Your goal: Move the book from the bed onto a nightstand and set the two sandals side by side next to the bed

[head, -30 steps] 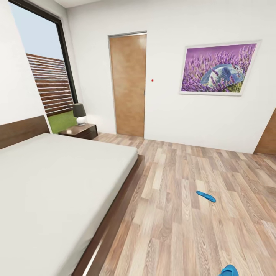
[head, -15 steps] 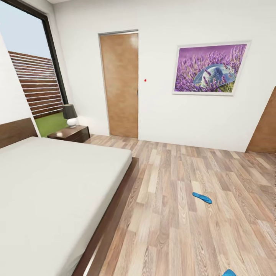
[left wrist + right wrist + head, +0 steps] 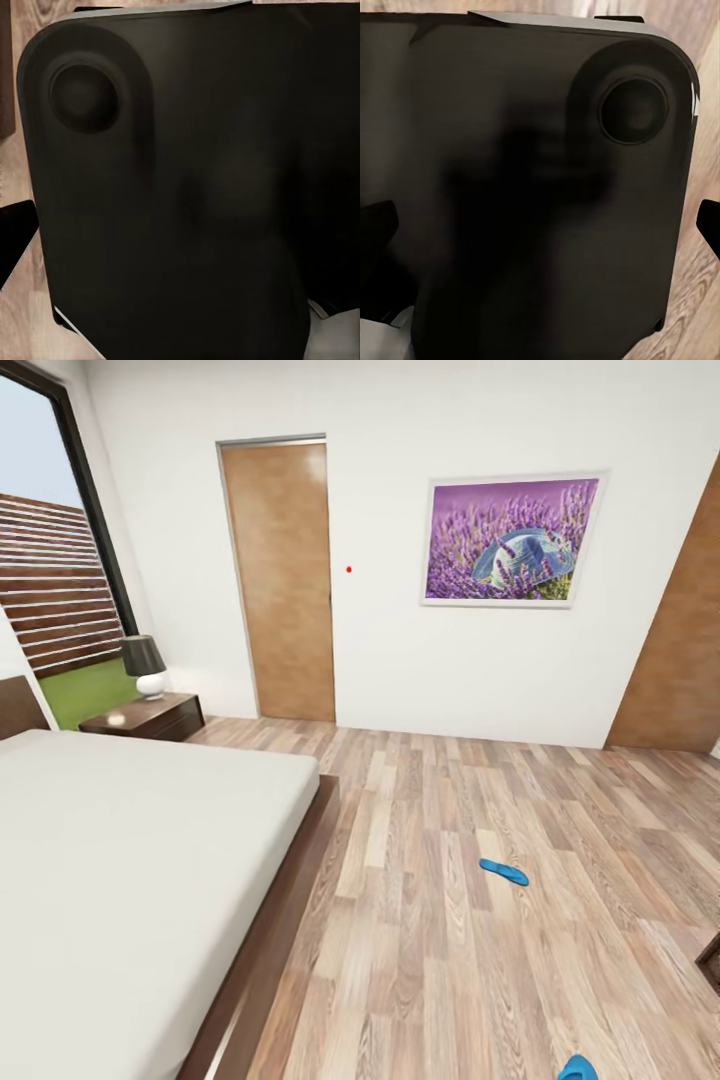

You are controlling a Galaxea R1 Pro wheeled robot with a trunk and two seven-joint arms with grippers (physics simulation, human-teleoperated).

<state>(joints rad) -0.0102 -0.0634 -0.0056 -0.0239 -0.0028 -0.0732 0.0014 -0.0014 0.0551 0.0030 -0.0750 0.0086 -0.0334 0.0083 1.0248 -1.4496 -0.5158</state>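
One bright blue sandal [image 3: 504, 873] lies flat on the light wood-plank floor [image 3: 420, 920], out in the open part of the room, well apart from the bed and roughly level with its foot end. A second blue sandal [image 3: 577, 1069] shows partly at the lower edge of the head view, nearer the robot and apart from the first one. The bed [image 3: 130, 860] fills the left side of the head view: a plain pale mattress on a dark brown wooden base, with a corner of the dark headboard [image 3: 20, 705] at the far left. Beside the head of the bed stands a low dark-brown nightstand [image 3: 150, 717], carrying a small lamp [image 3: 146, 665] with a dark shade and a white round base. Behind it a tall window [image 3: 50, 590] looks out on a slatted fence and grass. On the white far wall are a brown door [image 3: 280, 580], a framed purple lavender picture [image 3: 510, 540] and, at the right edge, part of another brown door [image 3: 675, 660]. Each wrist view looks onto a large dark rounded body with strips of wood floor around it; whether either claw is released or clenched cannot be told, nor how the sandals lie relative to the claws.
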